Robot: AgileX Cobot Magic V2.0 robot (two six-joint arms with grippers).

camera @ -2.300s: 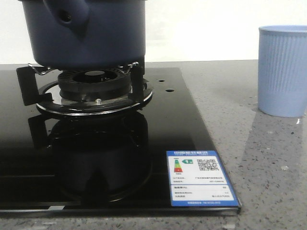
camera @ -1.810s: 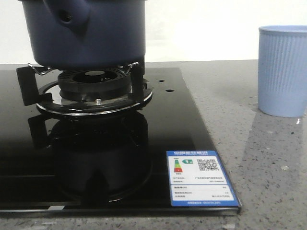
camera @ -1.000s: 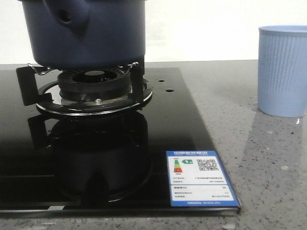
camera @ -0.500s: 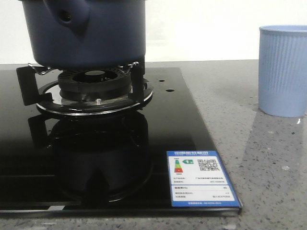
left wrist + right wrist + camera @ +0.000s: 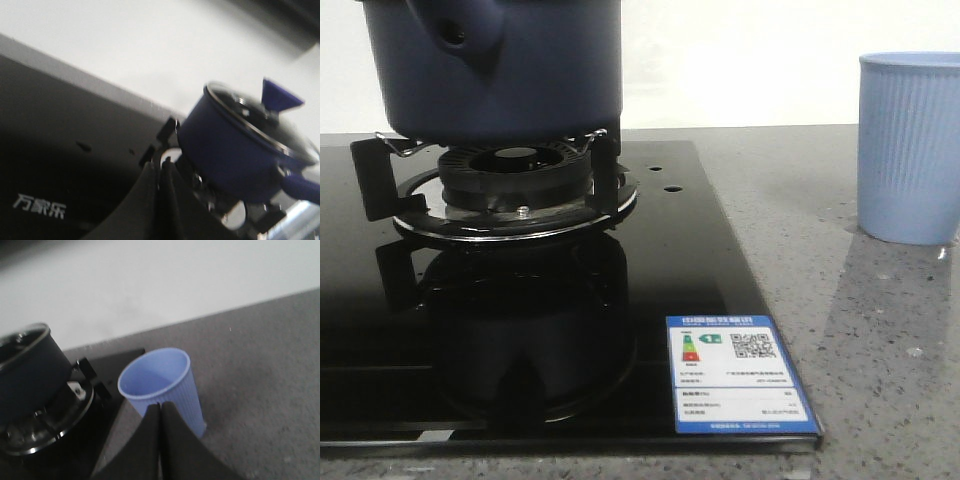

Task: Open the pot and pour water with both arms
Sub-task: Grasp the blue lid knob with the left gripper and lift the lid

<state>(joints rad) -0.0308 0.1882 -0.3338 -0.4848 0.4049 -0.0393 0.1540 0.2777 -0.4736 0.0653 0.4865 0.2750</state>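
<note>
Since the earlier frames I saw almost nothing move: the dark navy-blue round pot (image 5: 500,65) rested on the black burner stand (image 5: 510,185), lid on, and both grippers (image 5: 160,185) (image 5: 160,427) were pressed closed, empty.

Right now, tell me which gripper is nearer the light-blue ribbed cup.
Right. The right gripper, fingers closed, points toward the cup from in front of it. The left gripper, also closed, is over the stove by the pot.

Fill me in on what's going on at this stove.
Nothing is being handled yet. The dark blue pot sits on the burner stand of the black cooktop, its lid on. A light-blue ribbed cup stands on the grey counter to the right. The left claw is shut and points toward the pot; the right claw is shut and points at the cup.
</note>
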